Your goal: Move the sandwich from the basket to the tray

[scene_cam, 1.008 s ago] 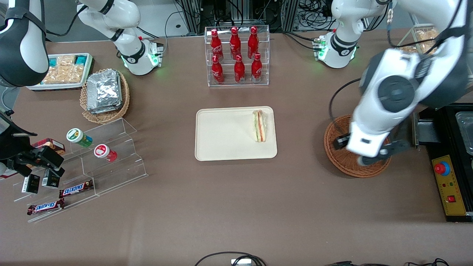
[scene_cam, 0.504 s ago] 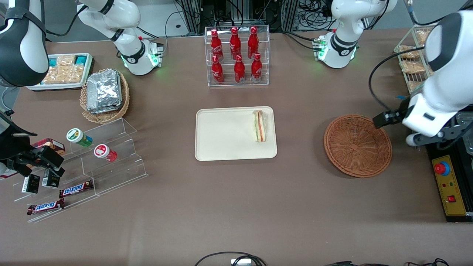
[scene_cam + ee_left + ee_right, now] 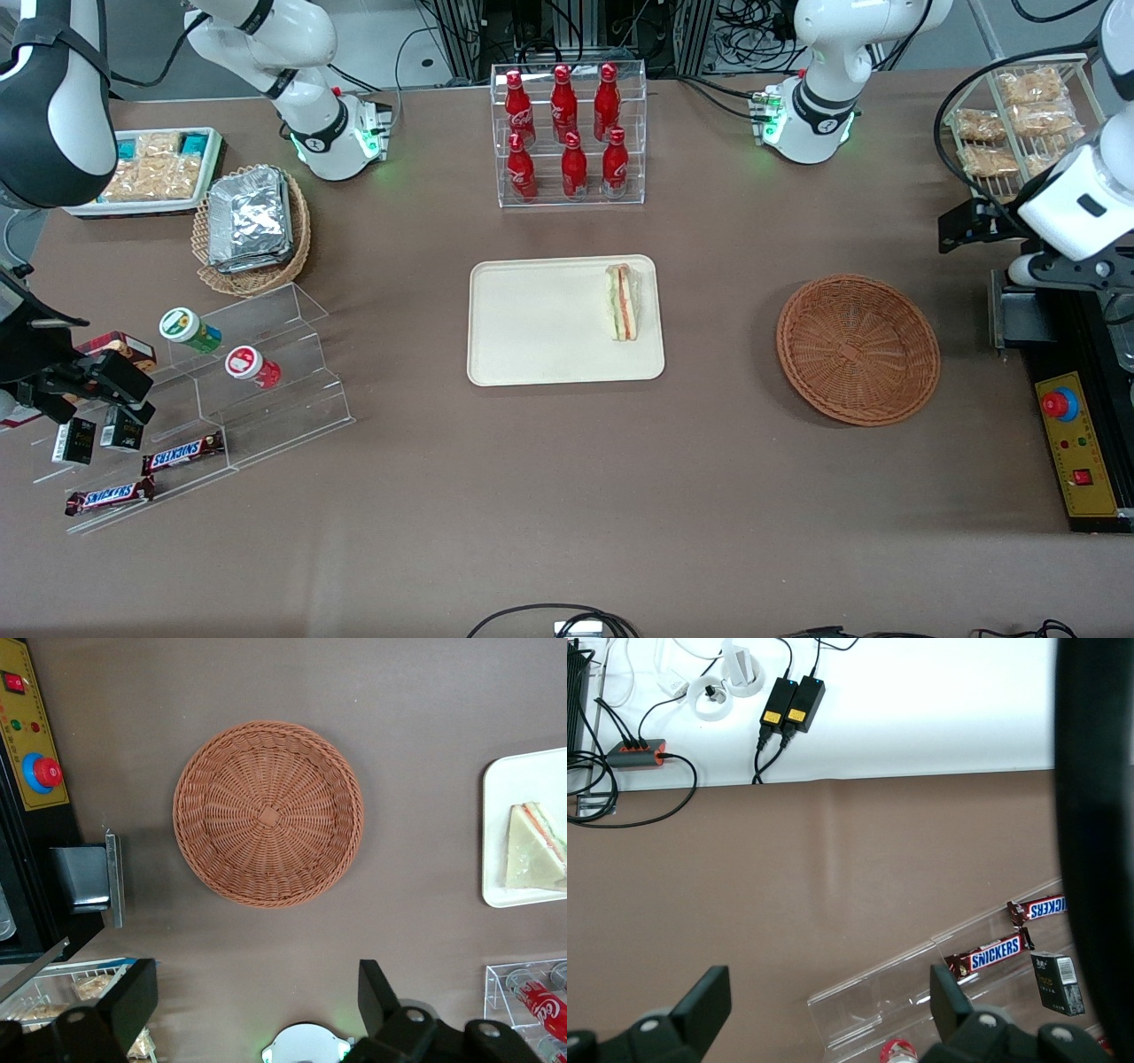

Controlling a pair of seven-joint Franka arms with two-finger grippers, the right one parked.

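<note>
Front view shows us the sandwich (image 3: 623, 302) lying on the tray (image 3: 540, 328), close to the tray's edge toward the working arm's end of the table. Its long axis runs nearer-to-farther from the front camera, with the green and orange-red filling stripes running the same way. In the left wrist view the sandwich (image 3: 536, 848) is a pale wedge with its apex at the filling side, on the tray (image 3: 518, 788). We see the basket (image 3: 858, 348) on the table with nothing in it, well apart from the tray. Half a second ago our gripper (image 3: 257, 1001) hung just beside the basket's rim; it has since drawn away, higher, toward the table's end near the wire rack of bagged snacks (image 3: 1019, 115). Its fingers (image 3: 379, 994) are spread apart, holding nothing.
</note>
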